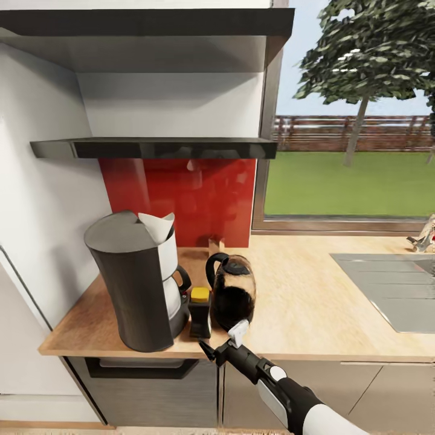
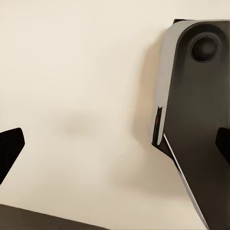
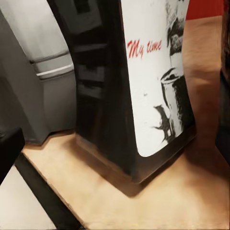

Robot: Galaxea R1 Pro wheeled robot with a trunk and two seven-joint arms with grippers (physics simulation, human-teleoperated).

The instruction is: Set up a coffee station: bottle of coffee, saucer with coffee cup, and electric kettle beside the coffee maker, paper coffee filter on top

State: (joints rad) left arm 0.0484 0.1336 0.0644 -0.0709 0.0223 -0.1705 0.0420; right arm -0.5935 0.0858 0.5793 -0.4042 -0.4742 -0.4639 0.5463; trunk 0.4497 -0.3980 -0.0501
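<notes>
Your bench (image 1: 314, 302) carries the coffee maker (image 1: 136, 284) at its left end with the filter (image 1: 156, 226) on top, the kettle (image 1: 232, 293) near it, and the bottle (image 1: 200, 311) standing between them. Your right claw (image 1: 220, 345) hovers at the bench's front edge, spread wide and empty, just before the bottle. The left claw is open and empty.

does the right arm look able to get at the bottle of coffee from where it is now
Probably yes. The right hand sits at the counter edge just in front of the bottle of coffee, with nothing between them. The coffee maker and electric kettle flank it closely, so side clearance looks tight.
</notes>
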